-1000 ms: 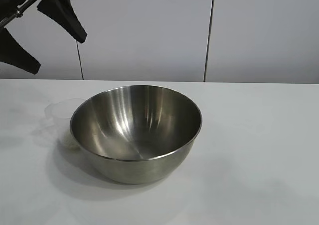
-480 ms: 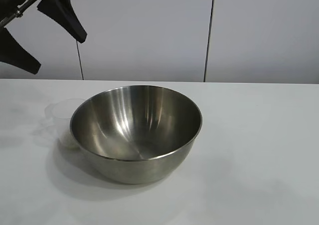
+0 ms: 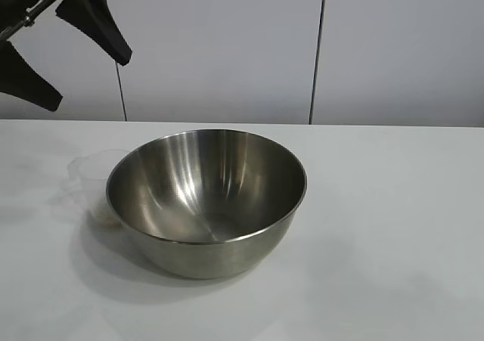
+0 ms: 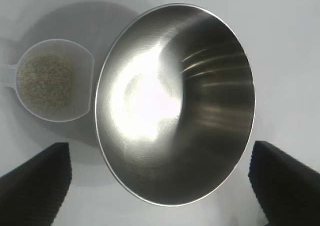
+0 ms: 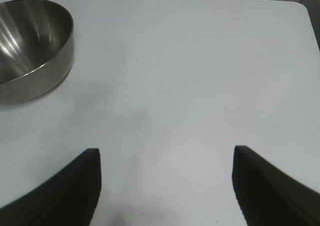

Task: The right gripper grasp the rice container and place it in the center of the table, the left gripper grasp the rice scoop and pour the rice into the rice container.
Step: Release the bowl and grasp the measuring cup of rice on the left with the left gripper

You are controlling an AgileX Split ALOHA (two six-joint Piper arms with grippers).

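White tabletop (image 3: 393,205) carries the rice container (image 3: 206,197) centrally, so the scooping step is up: left hand (image 3: 60,54), spread wide and empty, hovers, and must drop onto the rice scoop (image 4: 52,80) beside it, while the right hand (image 5: 165,186) waits open, well apart.

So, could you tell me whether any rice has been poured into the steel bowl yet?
No: the rice container shows only bare shiny metal inside, while the rice sits in the rice scoop beside it.

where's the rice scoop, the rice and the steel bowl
rice scoop (image 4: 82,93), left wrist view, on its clear side wall beside the bowl
rice (image 4: 46,81), left wrist view, middle of the heap inside the scoop
rice container (image 3: 208,197), exterior view, on its inner wall
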